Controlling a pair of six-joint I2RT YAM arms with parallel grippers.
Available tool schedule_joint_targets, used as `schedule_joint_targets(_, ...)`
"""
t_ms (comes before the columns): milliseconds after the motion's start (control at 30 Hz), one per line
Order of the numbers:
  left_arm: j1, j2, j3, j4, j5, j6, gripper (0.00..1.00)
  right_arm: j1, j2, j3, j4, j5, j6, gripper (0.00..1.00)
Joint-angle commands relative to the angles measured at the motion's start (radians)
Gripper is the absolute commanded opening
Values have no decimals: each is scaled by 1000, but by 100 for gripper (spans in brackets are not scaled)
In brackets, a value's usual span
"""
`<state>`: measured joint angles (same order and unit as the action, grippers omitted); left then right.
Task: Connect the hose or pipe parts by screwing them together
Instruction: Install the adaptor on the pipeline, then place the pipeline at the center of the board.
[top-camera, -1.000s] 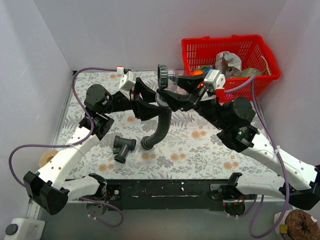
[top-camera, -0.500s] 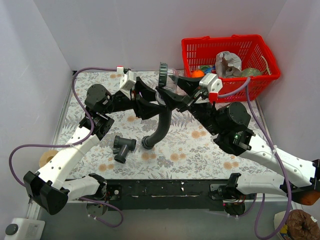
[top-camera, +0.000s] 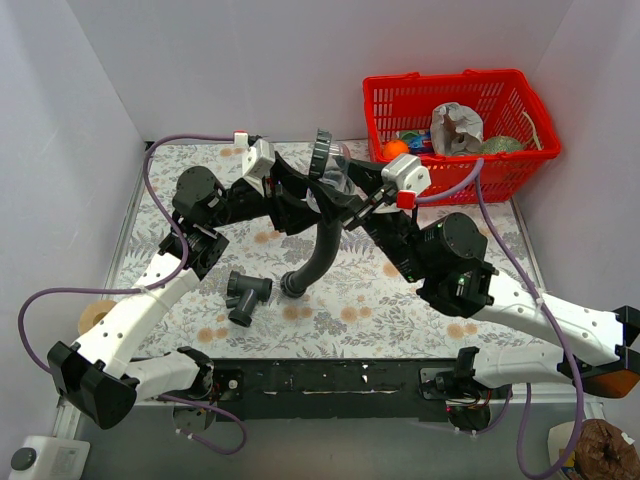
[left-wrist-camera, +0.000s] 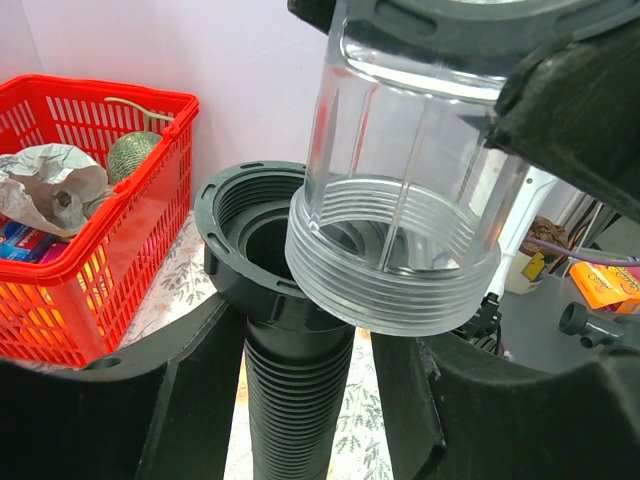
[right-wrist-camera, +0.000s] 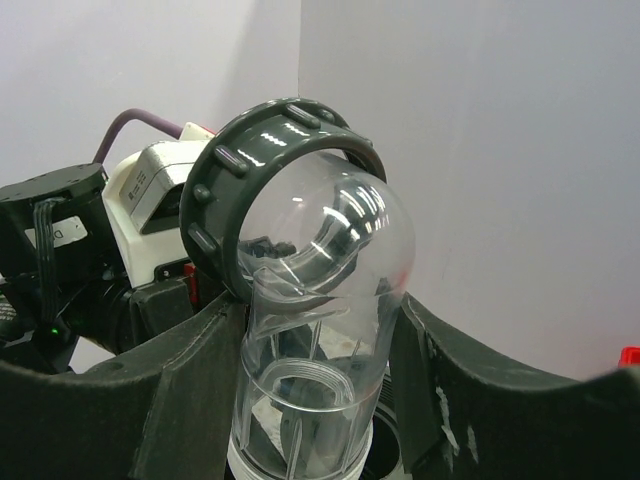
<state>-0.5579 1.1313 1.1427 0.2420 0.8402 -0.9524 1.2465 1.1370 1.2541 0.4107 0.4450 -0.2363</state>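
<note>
Your right gripper (right-wrist-camera: 312, 400) has swung in, pinching the clear elbow (right-wrist-camera: 320, 250) so its thread hangs just over the hose (left-wrist-camera: 295, 430) collar, which your left gripper (left-wrist-camera: 300, 360) clamps upright for mating.

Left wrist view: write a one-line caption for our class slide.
Left gripper holds the black ribbed hose while a clear threaded elbow tilts over its collar, threads all exposed.
</note>
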Motion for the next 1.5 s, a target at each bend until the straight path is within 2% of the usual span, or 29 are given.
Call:
schedule_joint_targets(0, -13, -45, 98, 141, -58, 4, 0, 34, 61, -22, -239, 32, -21, 1)
schedule_joint_targets(167, -11, -56, 66, 118, 74, 29, 0, 25, 29, 68, -176, 55, -106, 1)
schedule_joint_targets(267, -17, -59, 49, 73, 103, 66, 0, 18, 24, 131, -155, 90, -142, 1)
schedule_joint_targets(433, -37, -45, 38, -65, 117, 167, 0, 16, -29, 96, -40, 234, -228, 1)
schedule_joint_targets(533, -80, 8, 104, -275, 35, 352, 3, 16, -91, 33, 31, 332, -250, 1)
schedule_joint_targets(567, -103, 65, 127, -393, 11, 400, 2, 16, -133, 12, 48, 349, -250, 1)
schedule_joint_targets(733, -178, 238, 222, -596, -124, 624, 0, 16, -244, -76, 96, 409, -258, 1)
schedule_joint_targets(767, -225, 264, 235, -639, -178, 656, 0, 18, -264, -82, 88, 412, -258, 1)
schedule_joint_targets(867, -330, 358, 270, -691, -298, 826, 0, 19, -295, -81, 62, 417, -262, 1)
schedule_joint_targets(1033, -393, 452, 249, -734, -403, 1160, 0, 19, -324, -65, 39, 443, -299, 1)
schedule_joint_targets(1200, -424, 493, 143, -722, -401, 1264, 0, 18, -362, -99, 46, 455, -324, 1)
schedule_joint_targets(1467, -467, 577, -20, -693, -398, 1287, 0, 18, -376, -189, 68, 532, -318, 1)
